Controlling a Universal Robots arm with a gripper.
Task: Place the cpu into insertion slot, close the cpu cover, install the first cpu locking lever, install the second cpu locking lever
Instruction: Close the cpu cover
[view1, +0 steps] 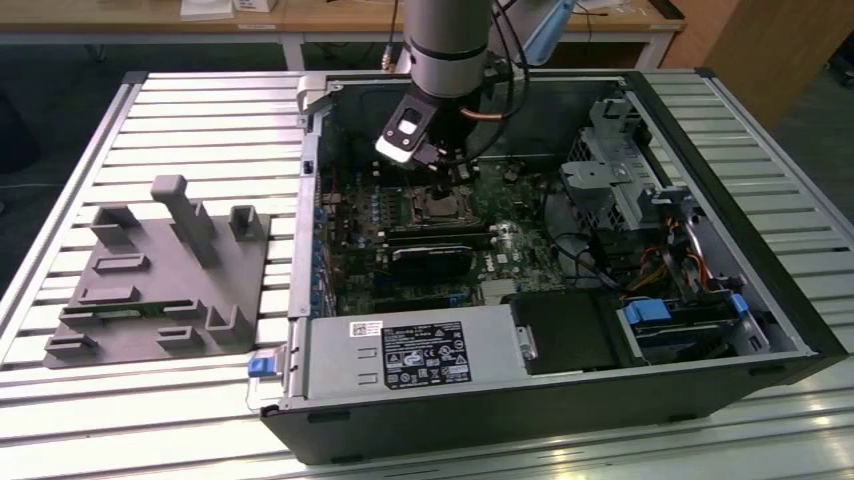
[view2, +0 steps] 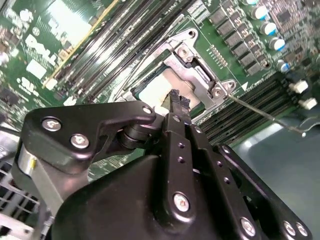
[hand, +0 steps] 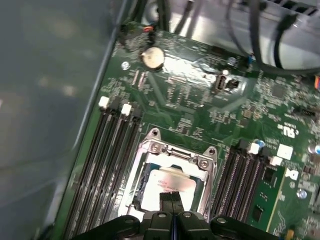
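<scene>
Here the hand (view2: 176, 102) is clenched: its two black fingers (view2: 170, 135) are pressed together with nothing visible between them. In both wrist views the tips point straight down at the cpu (hand: 167, 184), over the edge of its pale face. Whether they touch the metal or hang just above it I cannot tell.

The cpu lies flat in the slot (view1: 438, 206). The cover (hand: 176, 153) lies down around it, a silvery frame with the chip's face showing through the cut-out centre. In the second wrist view a thin wire lever (view2: 260, 115) runs out from a corner of the cover and slants away across the neighbouring memory slots (view2: 250, 102).

More long dark memory slots flank the socket on both sides on the green board (hand: 190, 100). A round coin cell (hand: 152, 57) sits farther off, near the board's edge.

In the exterior view the arm (view1: 451, 50) comes down from above into the open case (view1: 534, 410), ending over the slot near the middle of the board. The case lies on a slatted bench (view1: 200, 110). A grey fixture (view1: 160, 280) with upright posts sits well apart on the exterior view's left.
</scene>
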